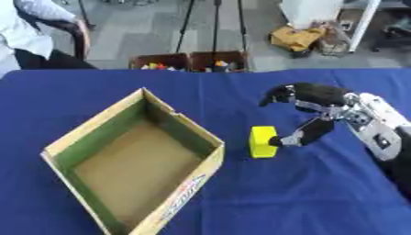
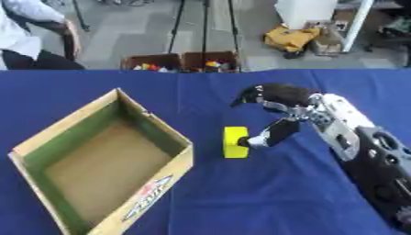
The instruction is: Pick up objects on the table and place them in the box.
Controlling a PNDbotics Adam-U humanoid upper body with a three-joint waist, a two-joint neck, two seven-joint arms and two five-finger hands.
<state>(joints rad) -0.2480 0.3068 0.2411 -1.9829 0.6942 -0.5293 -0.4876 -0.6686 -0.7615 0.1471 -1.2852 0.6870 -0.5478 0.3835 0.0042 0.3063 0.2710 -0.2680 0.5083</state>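
Nearest me on the blue table (image 1: 321, 197) sits the open cardboard box (image 1: 192, 176), empty inside. Just right of it stands the yellow block (image 1: 263, 142), with the right hand (image 1: 317, 108) poised over it: thumb hovering in front of it, fingers (image 1: 277, 96) arched above, not yet closed. It should curl them down squarely before lifting.

Soft, even daylight, faint shadows, slight overall blur, no glare.
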